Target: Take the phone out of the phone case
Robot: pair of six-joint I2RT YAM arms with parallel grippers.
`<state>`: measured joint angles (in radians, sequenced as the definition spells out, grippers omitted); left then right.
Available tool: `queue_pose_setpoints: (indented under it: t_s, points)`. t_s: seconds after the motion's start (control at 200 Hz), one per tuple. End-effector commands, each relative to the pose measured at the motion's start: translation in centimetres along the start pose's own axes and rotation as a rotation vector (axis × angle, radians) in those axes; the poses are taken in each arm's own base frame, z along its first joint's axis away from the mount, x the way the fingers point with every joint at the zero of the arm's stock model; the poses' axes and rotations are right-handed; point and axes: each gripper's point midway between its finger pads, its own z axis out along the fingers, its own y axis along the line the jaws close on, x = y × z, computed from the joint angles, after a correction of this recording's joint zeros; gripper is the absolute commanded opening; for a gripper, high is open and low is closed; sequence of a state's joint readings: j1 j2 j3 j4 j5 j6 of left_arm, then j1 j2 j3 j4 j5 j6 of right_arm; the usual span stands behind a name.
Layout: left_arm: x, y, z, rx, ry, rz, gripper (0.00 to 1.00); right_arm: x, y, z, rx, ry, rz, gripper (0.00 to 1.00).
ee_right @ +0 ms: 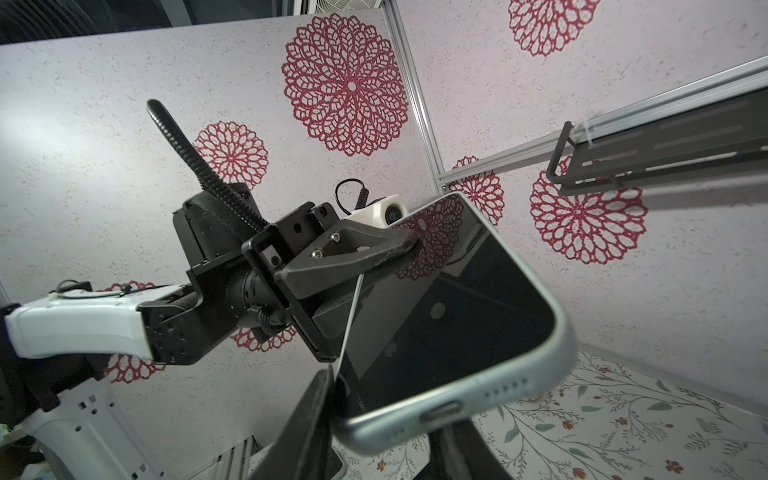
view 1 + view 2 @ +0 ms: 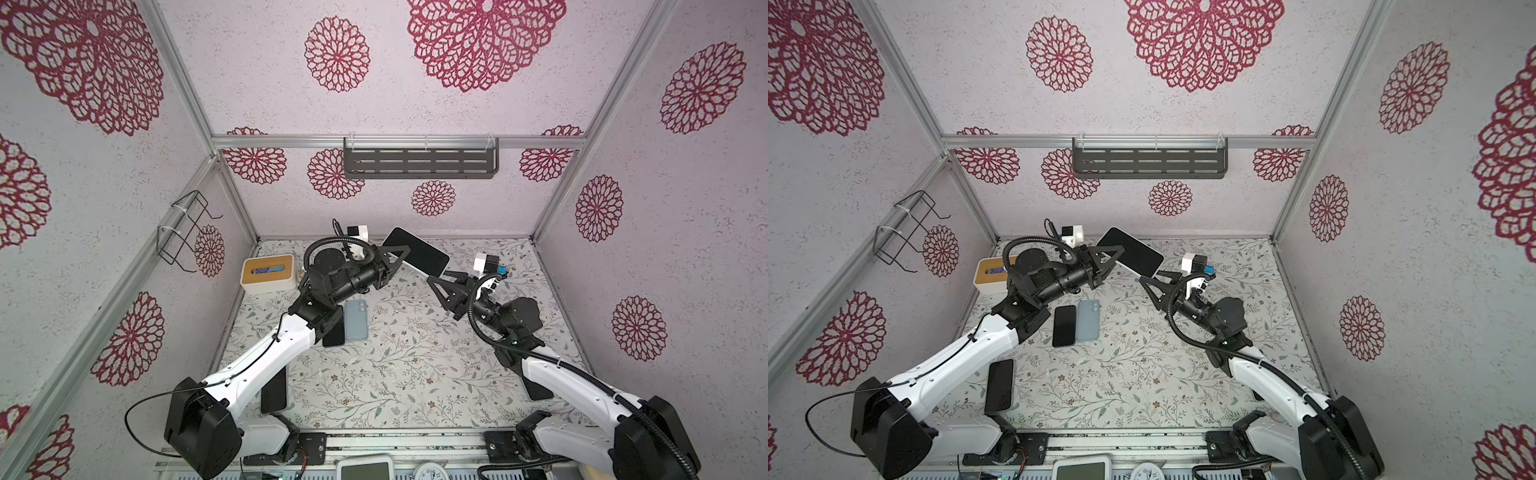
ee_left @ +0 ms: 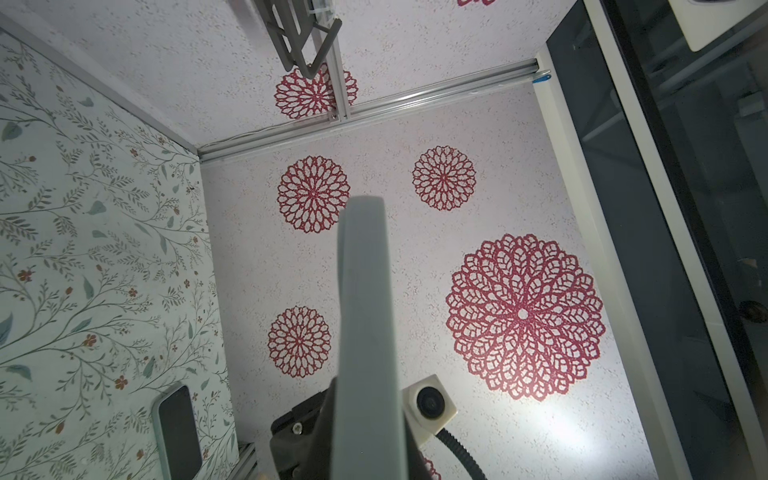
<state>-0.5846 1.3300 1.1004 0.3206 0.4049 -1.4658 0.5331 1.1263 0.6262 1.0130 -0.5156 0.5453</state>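
Floral-print tabletop (image 2: 415, 374), glossy black phone (image 2: 417, 251), rounded pale-blue case (image 1: 457, 409), left tool (image 2: 405, 257) clamped

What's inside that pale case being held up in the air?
A phone with a dark screen fills the pale case. The phone's back and edges are covered by the case, so they cannot be seen.

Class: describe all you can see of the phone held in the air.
The phone is a slab with a dark glossy screen and a pale blue-grey rim; its end shows a port and holes. It hangs tilted above the table, screen up. The left gripper pinches one long edge; the right gripper straddles the port end.
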Motion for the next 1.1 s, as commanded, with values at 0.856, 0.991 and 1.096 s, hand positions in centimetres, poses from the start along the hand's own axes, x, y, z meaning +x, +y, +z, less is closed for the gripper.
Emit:
queue_pose_setpoints:
  t_s: [0.856, 0.991, 1.096]
  points:
    - [3.9, -6.5, -0.3, 0.194, 0.140, 0.046, 0.00, -2.6, -8.0, -1.3, 0.412, -0.093, -0.148, 0.30]
    - [4.2, -7.1, -0.8, 0.214, 0.151, 0.061, 0.00, -2.6, -9.0, -2.0, 0.423, -0.119, -0.092, 0.30]
    - [4.5, -7.7, -1.2, 0.236, 0.163, 0.079, 0.00, -2.7, -9.8, -2.3, 0.424, -0.130, -0.050, 0.30]
